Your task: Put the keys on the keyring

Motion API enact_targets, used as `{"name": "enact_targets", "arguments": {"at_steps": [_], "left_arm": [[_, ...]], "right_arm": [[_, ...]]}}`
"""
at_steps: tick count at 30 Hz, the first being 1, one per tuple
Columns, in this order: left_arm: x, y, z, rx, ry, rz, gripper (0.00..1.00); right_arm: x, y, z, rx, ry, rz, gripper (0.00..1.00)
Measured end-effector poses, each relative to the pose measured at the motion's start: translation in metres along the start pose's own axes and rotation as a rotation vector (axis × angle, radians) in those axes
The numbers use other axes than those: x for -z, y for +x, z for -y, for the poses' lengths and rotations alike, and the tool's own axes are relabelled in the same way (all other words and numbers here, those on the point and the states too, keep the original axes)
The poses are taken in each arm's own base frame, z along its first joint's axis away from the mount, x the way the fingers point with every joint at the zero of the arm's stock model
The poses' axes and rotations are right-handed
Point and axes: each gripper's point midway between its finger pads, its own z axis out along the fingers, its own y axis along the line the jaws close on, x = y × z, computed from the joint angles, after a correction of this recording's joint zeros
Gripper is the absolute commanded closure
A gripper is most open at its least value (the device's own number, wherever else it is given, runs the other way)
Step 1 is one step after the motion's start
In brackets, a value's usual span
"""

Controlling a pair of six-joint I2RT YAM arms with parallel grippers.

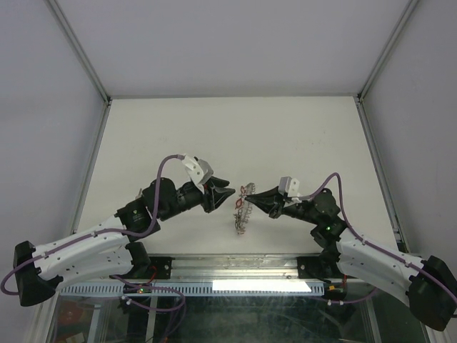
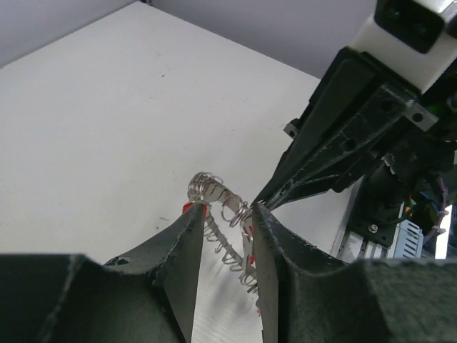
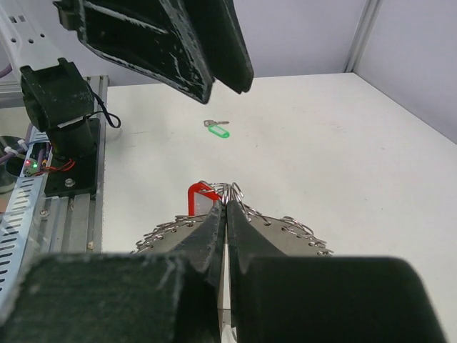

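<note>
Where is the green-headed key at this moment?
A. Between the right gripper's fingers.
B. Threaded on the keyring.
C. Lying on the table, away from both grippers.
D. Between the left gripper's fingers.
C: in the right wrist view the green-headed key lies alone on the white table, beyond the keyring.

A robot test cell in a lab: a white tabletop boxed in by grey panels on aluminium posts, with two cabled robot arms bolted to a metal rail.
</note>
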Motion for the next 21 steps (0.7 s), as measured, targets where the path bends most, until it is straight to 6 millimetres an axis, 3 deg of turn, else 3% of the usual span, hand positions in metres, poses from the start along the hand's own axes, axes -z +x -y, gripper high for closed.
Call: {"name": "enact_targets", "arguments": {"at_steps": [3, 8, 14, 21], "left_arm": [[0.001, -0.003, 0.012, -0.017, 0.073, 0.008, 0.65], [-0.005, 0.015, 0.029, -0.030, 0.179, -0.053, 0.65], [-0.015, 0.044, 0.031, -0.030, 0.201, -0.148, 0.64], [-0.017, 0.047, 0.028, -0.030, 0.188, -0.157, 0.64]], "right_arm": [[0.000, 0.002, 0.001, 0.002, 0.003, -0.010, 1.00], [0.000, 0.002, 0.001, 0.008, 0.003, -0.013, 1.00], [0.000, -0.002, 0.002, 0.016, 0.003, -0.006, 1.00], [0.000, -0.001, 0.001, 0.014, 0.003, -0.010, 1.00]]}}
